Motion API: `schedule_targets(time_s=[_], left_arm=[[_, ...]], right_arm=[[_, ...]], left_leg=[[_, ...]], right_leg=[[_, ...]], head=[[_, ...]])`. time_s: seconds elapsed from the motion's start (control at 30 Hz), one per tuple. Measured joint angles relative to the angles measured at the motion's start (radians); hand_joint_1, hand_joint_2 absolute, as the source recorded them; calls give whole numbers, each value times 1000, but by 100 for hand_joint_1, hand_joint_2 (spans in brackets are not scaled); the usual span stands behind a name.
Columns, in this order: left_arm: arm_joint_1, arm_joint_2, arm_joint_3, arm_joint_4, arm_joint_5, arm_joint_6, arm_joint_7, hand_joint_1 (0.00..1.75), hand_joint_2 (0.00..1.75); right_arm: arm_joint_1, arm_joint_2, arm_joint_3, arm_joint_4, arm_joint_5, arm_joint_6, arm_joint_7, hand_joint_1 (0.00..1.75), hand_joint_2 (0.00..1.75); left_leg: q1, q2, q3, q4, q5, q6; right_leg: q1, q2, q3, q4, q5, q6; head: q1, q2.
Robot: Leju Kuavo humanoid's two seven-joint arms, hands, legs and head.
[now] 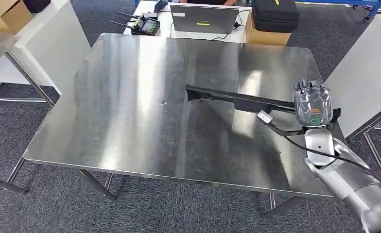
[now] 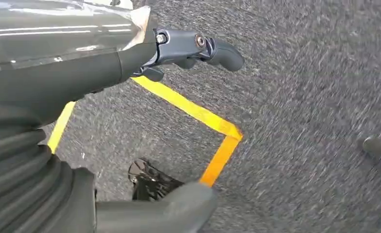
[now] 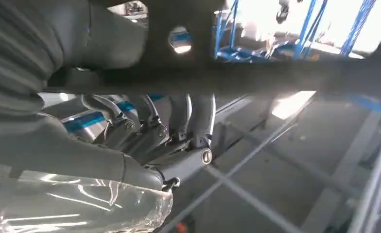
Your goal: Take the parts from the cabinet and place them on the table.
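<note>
Head view: one long black part [image 1: 237,99] lies across the bench [image 1: 130,121] toward its right edge, gripped by the right hand [image 1: 313,103]. Left hand [image 2: 188,48] hangs empty, fingers apart.

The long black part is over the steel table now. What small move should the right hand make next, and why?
Probably lower it slightly and open the fingers. The right hand holds the long black part by one end near the steel table right edge, with the far end low over the middle, so it looks ready to release.
</note>
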Motion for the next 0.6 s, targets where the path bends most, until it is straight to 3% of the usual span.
schedule_targets(time_s=[0.13, 0.2, 0.43, 0.47, 0.53, 0.6], left_arm=[[0, 0, 0, 0, 13, 21, 16, 0, 175], [0, 0, 0, 0, 20, 25, 16, 0, 175], [1, 0, 0, 0, 20, 27, 16, 0, 175], [2, 0, 1, 0, 21, 27, 16, 0, 0], [2, 0, 2, 0, 23, 27, 20, 0, 0], [3, 0, 3, 0, 24, 25, 29, 0, 0]], right_arm=[[-58, 95, 19, 145, 0, -48, -83, 0, 175], [-83, 134, 23, 201, 0, -60, -95, 0, 175], [-97, 157, 25, 231, 0, -65, -99, 0, 175], [-108, 174, 25, 255, 0, -66, -101, 0, 175], [-140, 243, 32, 336, 0, -69, -110, 0, 175], [-144, 287, 2, 370, -5, -36, -214, 0, 175]], left_leg=[[0, 1, 1, 0, 0, 0], [0, 1, 4, 0, 0, 0], [0, 0, 3, 0, 0, 0], [0, -1, 3, 0, 0, 0], [1, 1, 3, 0, 0, 0], [0, 1, 3, 0, 0, 0]], right_leg=[[0, 2, 0, 0, 0, 0], [0, 2, 0, 0, 0, 0], [0, 2, 0, 0, 0, 0], [0, 1, 0, 0, 0, 0], [0, 3, 0, 1, 0, 0], [0, 2, 0, 1, 0, 0]], head=[[0, 0], [0, 0], [0, 0], [0, 0], [0, 0], [0, 0]])
